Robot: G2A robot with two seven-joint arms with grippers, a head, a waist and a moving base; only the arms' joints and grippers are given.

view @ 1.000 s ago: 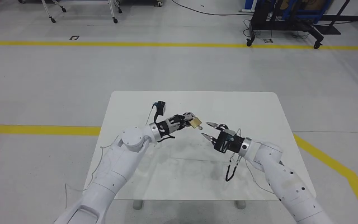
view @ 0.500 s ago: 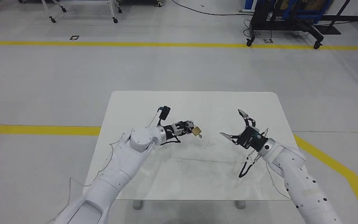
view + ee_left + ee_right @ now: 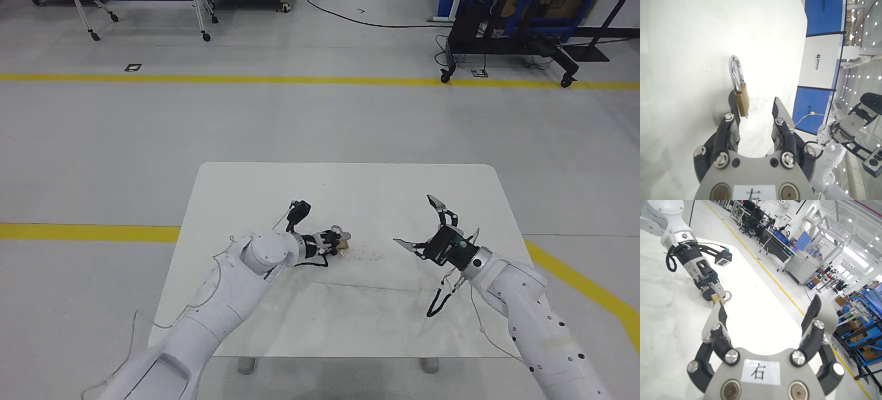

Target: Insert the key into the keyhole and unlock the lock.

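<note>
A brass padlock (image 3: 742, 102) with a silver shackle (image 3: 736, 72) lies on the white table (image 3: 400, 190). One shackle leg stands out of its hole in the body. My left gripper (image 3: 753, 103) is down at the table, open, with the padlock resting against one finger (image 3: 733, 106). A small silvery part (image 3: 747, 116) sticks out at the body's far end; I cannot tell whether it is the key. In the top view the padlock (image 3: 343, 243) sits at the left gripper (image 3: 335, 243) near the table's middle. My right gripper (image 3: 415, 222) hovers open and empty to the right, also seen as the right gripper (image 3: 768, 304) facing the padlock (image 3: 717, 298).
The tabletop between the two grippers (image 3: 380, 250) is bare white surface with faint dark specks. Table edges lie under both arms. A yellow floor line (image 3: 90, 232) runs past the table on both sides.
The left gripper came down from mid-air to the table with the padlock and opened. The right gripper pulled away to the right a second ago and has held still since.
</note>
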